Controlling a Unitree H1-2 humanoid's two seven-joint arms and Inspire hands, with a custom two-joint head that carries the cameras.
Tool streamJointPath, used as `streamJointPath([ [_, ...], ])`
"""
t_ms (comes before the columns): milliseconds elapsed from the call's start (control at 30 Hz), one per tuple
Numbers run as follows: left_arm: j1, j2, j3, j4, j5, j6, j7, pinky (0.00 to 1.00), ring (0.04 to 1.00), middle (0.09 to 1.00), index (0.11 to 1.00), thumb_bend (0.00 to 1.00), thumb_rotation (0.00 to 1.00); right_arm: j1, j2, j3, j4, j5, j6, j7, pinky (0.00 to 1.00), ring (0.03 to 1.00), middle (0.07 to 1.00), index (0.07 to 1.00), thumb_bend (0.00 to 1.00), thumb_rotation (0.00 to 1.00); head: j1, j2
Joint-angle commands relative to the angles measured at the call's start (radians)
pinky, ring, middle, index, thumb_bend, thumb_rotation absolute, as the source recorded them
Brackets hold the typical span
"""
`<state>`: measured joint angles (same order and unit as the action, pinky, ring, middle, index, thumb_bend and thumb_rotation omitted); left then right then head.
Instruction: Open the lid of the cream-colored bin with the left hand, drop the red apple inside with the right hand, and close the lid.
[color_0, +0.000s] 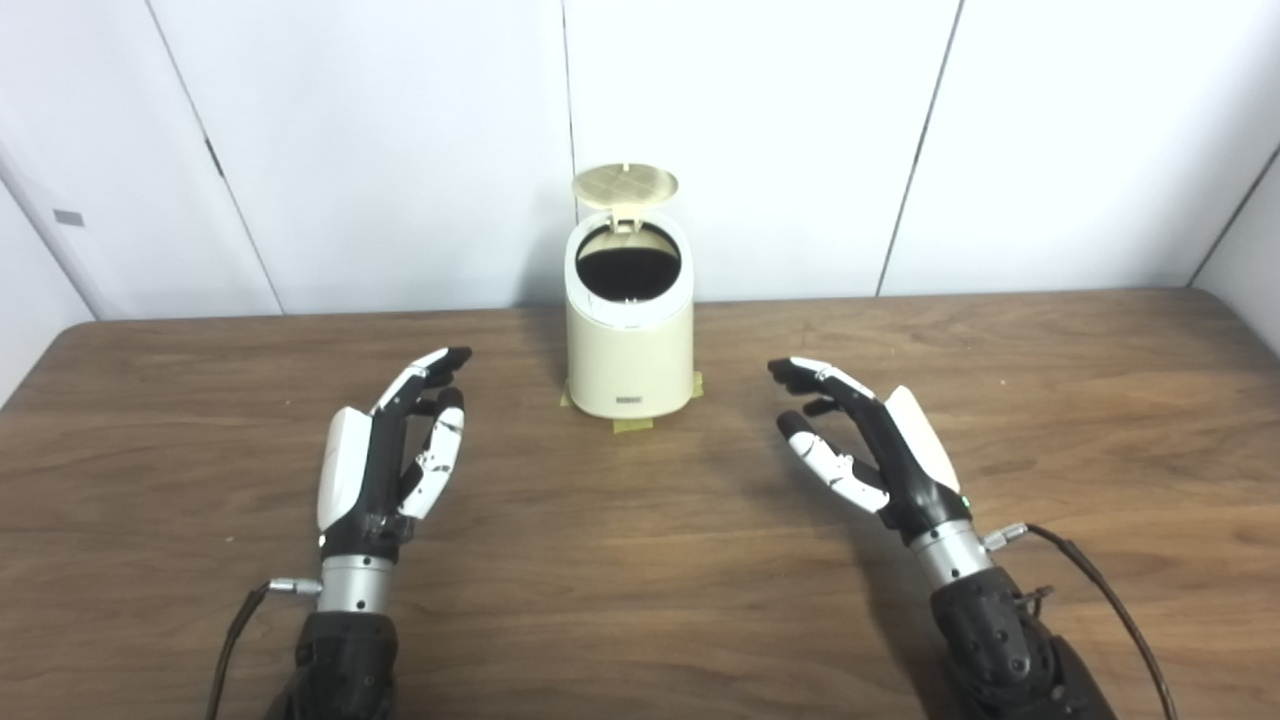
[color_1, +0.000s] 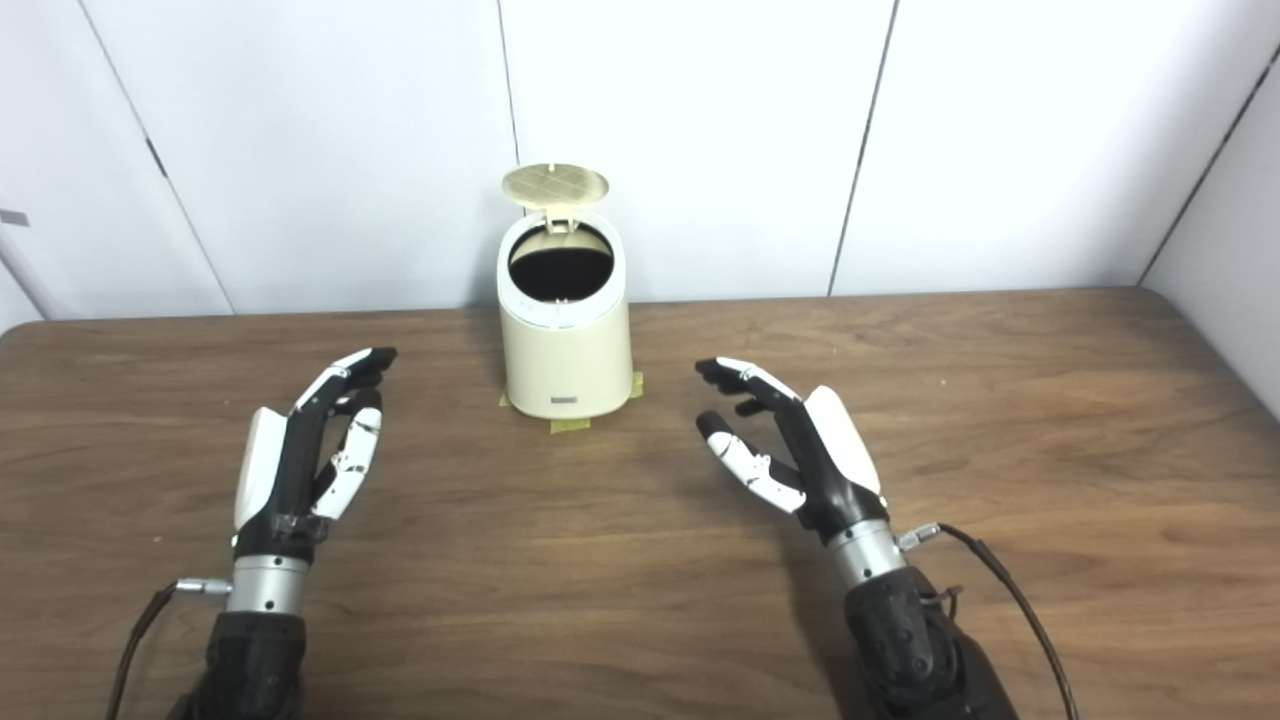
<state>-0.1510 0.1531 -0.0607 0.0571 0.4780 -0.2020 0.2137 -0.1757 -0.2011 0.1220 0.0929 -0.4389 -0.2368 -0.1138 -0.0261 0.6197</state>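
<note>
Cream bin (color_0: 629, 340) is seen upper centre on the worktop (color_0: 640, 600), lid (color_0: 624, 186) tipped up, tape (color_0: 632, 425) at its base. Left hand (color_0: 390, 450) lower left, right hand (color_0: 865, 445) lower right: both spread, nothing held, well apart from the bin. Apple not seen; bin interior dark.

Black-and-white left hand (color_0: 385, 460) and right hand (color_0: 865, 445), silver wrist cuffs, black forearms, thin trailing cables.

the cream-colored bin (color_0: 629, 340) stands upright beyond and between the left robot hand (color_0: 385, 455) and right robot hand (color_0: 870, 445), its round lid (color_0: 624, 186) tipped open, interior dark.
</note>
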Motion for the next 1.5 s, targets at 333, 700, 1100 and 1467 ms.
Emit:
streamJointPath([
  [333,-0.376,0.068,-0.014,-0.129,0.114,0.235,-0.145,0.99,0.959,0.909,0.890,0.56,1.00,-0.035,-0.031,0.006,-0.016,-0.018,0.000,0.052,0.85,0.925,0.940,0.936,0.36,0.81,0.005,-0.002],
  [700,-0.799,0.071,-0.158,-0.082,0.317,0.528,-0.374,1.00,1.000,0.928,0.880,0.67,1.00,-0.027,-0.021,-0.002,-0.011,-0.042,0.021,0.049,0.80,0.893,0.922,0.921,0.55,0.88,0.004,-0.004],
  [1100,-0.922,0.059,-0.316,0.094,0.418,0.633,-0.548,1.00,0.980,0.873,0.831,0.79,1.00,-0.030,-0.021,0.010,0.013,-0.051,0.015,0.049,0.79,0.894,0.916,0.911,0.52,0.85,0.009,-0.024],
  [1467,-0.943,0.063,-0.386,0.208,0.475,0.656,-0.584,1.00,0.970,0.872,0.773,0.87,1.00,-0.031,-0.023,0.016,0.012,-0.041,0.022,0.065,0.81,0.893,0.903,0.901,0.50,0.82,0.011,-0.038],
])
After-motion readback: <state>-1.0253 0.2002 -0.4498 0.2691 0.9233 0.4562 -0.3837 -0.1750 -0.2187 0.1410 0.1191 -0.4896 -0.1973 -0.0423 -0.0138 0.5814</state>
